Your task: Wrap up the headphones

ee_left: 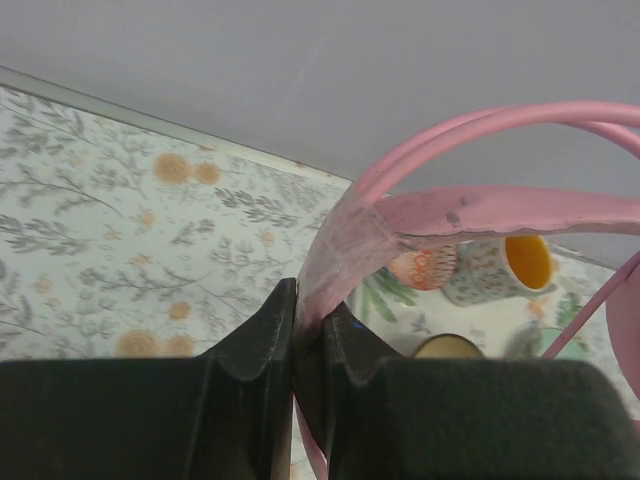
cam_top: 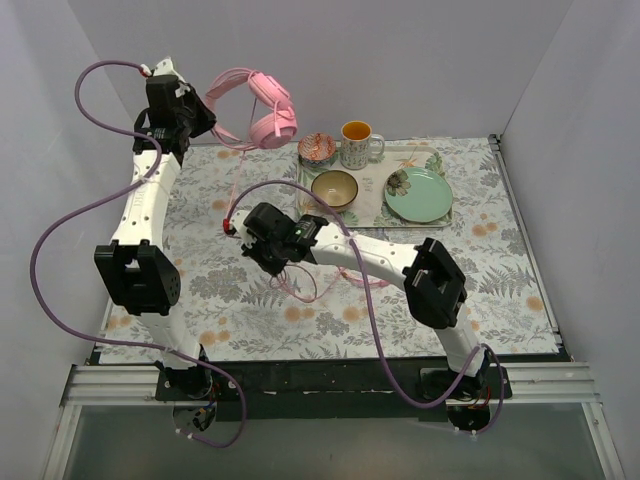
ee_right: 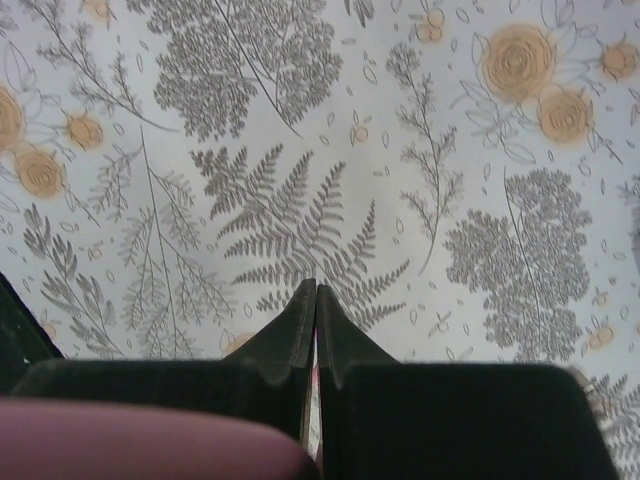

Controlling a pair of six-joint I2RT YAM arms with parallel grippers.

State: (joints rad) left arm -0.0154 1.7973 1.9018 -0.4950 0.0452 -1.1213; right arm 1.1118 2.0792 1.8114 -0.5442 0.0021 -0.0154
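Observation:
The pink headphones point(cam_top: 268, 115) hang in the air at the back left, their earcups sticking out to the right of the arched headband point(ee_left: 480, 210). My left gripper point(cam_top: 207, 122) is shut on the headband, which shows pinched between its black fingers in the left wrist view point(ee_left: 310, 300). The thin pink cable point(cam_top: 303, 290) hangs in loops from my right gripper over the floral cloth at mid-table. My right gripper point(cam_top: 256, 250) hovers low over the cloth just left of those loops. Its fingers point(ee_right: 316, 290) are shut, with a sliver of pink cable point(ee_right: 313, 400) showing between the pads.
A tray point(cam_top: 445, 215) at the back right carries a tan bowl point(cam_top: 334, 187), a patterned bowl point(cam_top: 317, 149), a yellow-lined mug point(cam_top: 357, 143) and a green plate point(cam_top: 418, 194). Purple robot cables point(cam_top: 60, 230) arc off both arms. Grey walls close in the sides.

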